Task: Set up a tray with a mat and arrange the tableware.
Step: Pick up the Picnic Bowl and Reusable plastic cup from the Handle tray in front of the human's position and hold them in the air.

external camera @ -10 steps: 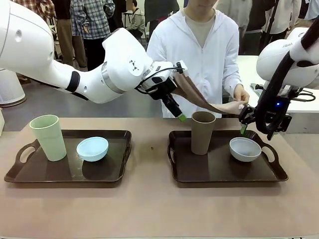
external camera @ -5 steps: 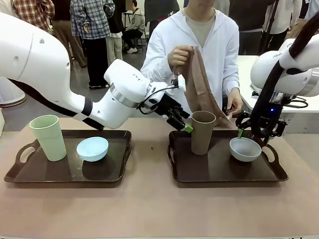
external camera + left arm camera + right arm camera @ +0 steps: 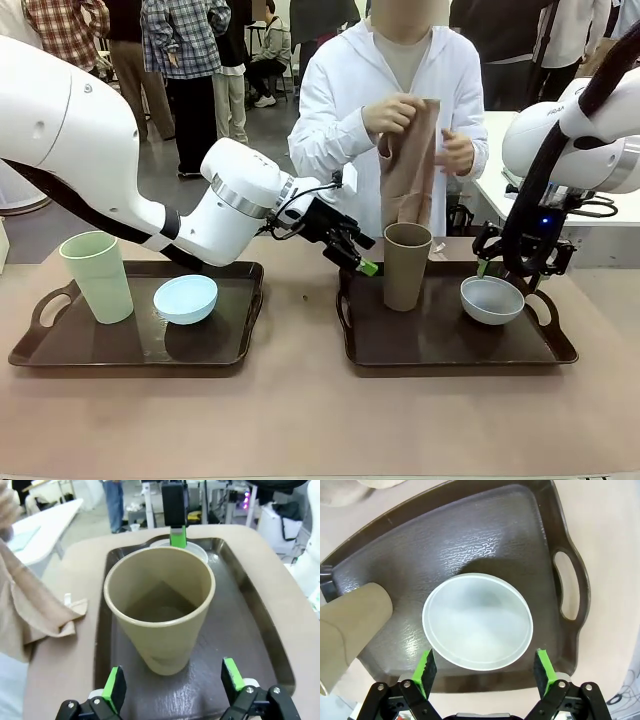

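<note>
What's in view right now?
table: one, tan, under everything
left tray: one, dark brown, table's left
right tray: one, dark brown, table's right
green tumbler: one, pale green, left tray
blue bowl: one, light blue, left tray
brown tumbler: one, brown, right tray
whitish bowl: one, whitish, right tray
mat: one, brown, in person's hands
person's hands: two, holding mat
left claw: one, black, open beside brown tumbler
right claw: one, black, open above whitish bowl

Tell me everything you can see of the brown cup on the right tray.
The brown cup is a tall handleless tumbler, matte tan, tapering toward its base, and empty. It stands upright on the left half of the dark tray, apart from the whitish bowl beside it. The open left gripper points at it from close by without touching.
</note>
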Robot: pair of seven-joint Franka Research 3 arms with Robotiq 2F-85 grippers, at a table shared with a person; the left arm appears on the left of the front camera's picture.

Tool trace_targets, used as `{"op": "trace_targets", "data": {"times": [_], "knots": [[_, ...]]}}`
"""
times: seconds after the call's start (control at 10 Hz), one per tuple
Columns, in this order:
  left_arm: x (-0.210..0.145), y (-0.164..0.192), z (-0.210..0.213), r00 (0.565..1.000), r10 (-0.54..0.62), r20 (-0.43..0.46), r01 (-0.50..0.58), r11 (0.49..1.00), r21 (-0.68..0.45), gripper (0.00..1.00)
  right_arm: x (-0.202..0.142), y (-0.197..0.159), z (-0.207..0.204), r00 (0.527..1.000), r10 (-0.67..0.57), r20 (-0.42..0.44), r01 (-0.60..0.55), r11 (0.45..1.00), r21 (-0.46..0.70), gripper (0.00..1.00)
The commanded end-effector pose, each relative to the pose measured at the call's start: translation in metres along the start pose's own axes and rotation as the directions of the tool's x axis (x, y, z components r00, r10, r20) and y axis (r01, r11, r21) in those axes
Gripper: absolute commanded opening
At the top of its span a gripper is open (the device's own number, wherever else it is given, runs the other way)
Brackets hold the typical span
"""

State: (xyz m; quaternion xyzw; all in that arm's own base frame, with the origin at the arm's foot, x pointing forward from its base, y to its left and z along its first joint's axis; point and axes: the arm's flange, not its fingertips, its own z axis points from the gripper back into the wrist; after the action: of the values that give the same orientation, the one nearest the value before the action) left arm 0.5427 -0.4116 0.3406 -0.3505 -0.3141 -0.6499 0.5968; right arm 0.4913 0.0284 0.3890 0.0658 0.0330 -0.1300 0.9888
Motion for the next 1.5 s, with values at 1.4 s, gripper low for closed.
{"op": "trace_targets", "data": {"times": [1.4], "knots": [[0.015, 0.01, -0.076, 0.999, -0.045, 0.008, 0.046, 0.999, -0.018, 1.0, 0.028, 0.0, -0.049, 0.999, 0.046, -0.017, -0.047, 0.995, -0.083, 1.0]]}}
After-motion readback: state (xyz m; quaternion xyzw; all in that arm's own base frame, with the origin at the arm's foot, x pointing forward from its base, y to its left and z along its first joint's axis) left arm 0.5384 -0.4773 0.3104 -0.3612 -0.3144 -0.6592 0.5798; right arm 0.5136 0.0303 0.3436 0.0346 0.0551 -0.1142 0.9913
